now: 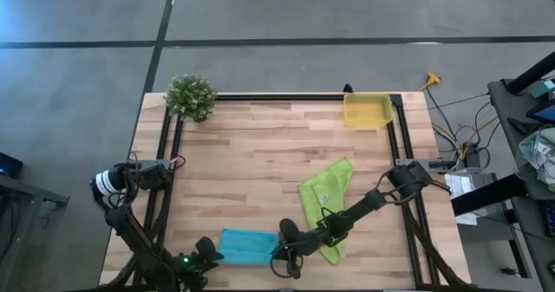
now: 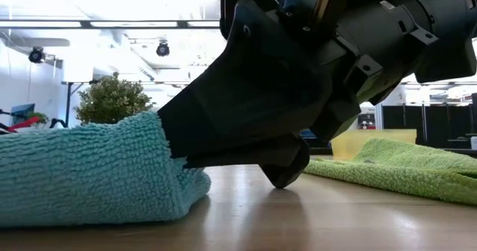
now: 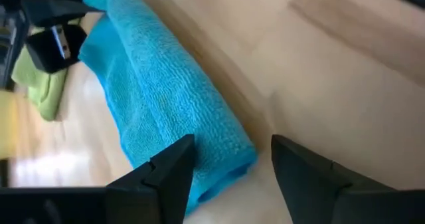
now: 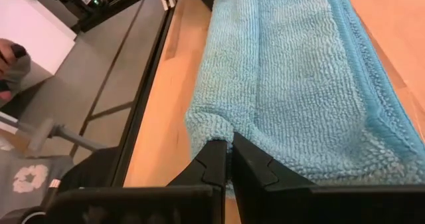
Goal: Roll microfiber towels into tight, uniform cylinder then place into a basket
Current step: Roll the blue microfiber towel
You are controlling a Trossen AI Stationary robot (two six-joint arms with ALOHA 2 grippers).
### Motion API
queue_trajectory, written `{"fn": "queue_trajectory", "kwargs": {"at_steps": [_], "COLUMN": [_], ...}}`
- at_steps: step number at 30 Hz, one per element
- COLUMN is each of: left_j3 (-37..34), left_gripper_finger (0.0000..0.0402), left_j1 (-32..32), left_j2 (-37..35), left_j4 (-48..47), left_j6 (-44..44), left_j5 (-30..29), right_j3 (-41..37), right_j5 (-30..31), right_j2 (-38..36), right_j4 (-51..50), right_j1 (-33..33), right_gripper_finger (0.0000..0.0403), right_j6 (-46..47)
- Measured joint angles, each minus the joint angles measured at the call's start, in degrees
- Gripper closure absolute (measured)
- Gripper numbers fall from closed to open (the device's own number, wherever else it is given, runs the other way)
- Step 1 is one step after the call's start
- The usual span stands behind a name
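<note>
Two grippers at turquoise towel [image 1: 248, 246], near tabletop's front edge: right gripper [image 4: 230, 159] pinched shut on fold; left gripper [image 3: 232, 167] open at towel's end. Soft, limp; grip rolled edge.

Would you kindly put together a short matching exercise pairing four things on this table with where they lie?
Things:
1. turquoise towel
2. lime-green towel
3. yellow basket
4. potted plant

Places:
A. far left corner of the table
B. near edge, between the two grippers
C. far edge, toward the right side
D. spread loosely right of centre

Pairs: 1-B, 2-D, 3-C, 4-A
</note>
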Motion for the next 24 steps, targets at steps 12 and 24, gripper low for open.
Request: {"fn": "queue_trajectory", "kwargs": {"at_steps": [12,24], "left_j3": [3.5,6.9], "left_gripper_finger": [0.0215,0.0215], "left_j1": [0.1,0.0], "left_j2": [0.7,8.6], "left_j4": [-9.3,-8.3], "left_j6": [2.7,6.7], "left_j5": [0.6,-4.0], "right_j3": [0.0,-0.1], "right_j5": [-0.9,-1.0], "right_j2": [0.0,0.0], "right_j4": [-0.3,-0.3], "right_j1": [0.3,0.3], "right_gripper_finger": [0.0394,0.0394], "right_j6": [-0.5,-0.4]}}
